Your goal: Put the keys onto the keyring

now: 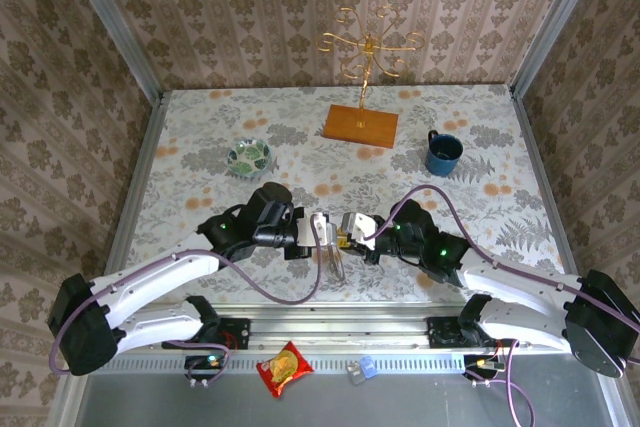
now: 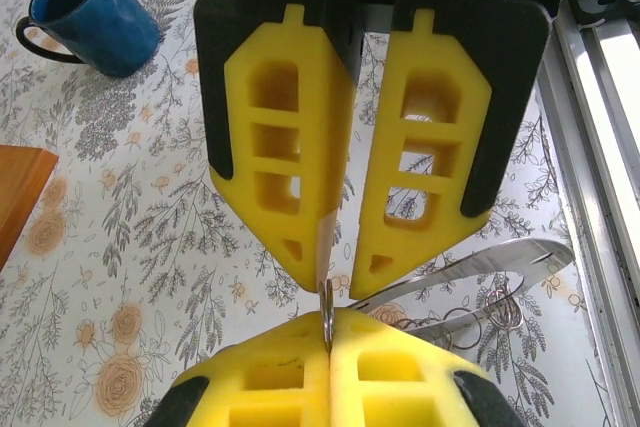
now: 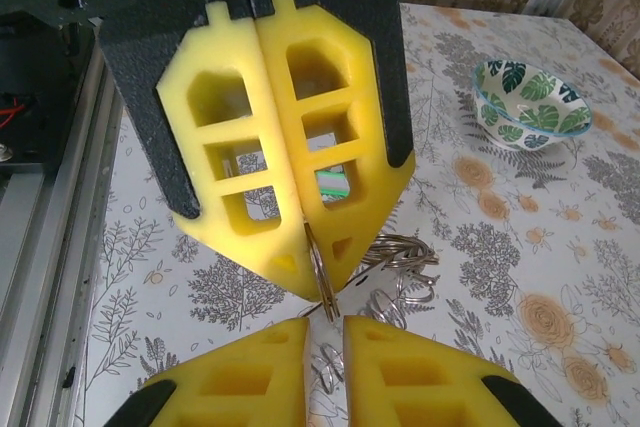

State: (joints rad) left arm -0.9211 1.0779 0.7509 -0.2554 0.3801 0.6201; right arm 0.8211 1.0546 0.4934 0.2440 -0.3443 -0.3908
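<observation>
Standing edge-on between the two grippers, the keyring's metal ring [image 2: 326,312] is pinched in the left gripper [image 2: 328,332], whose yellow pads press together on it. Its grey strap [image 2: 470,269] runs off over the floral table [image 1: 500,207]. A green key head [image 3: 332,185] shows through that gripper's finger cut-outs. Facing it, the right gripper [image 3: 325,342] has its fingers slightly apart, nothing clamped. A patterned bowl [image 3: 528,102] and a blue mug [image 2: 85,12] stand well apart from them.
</observation>
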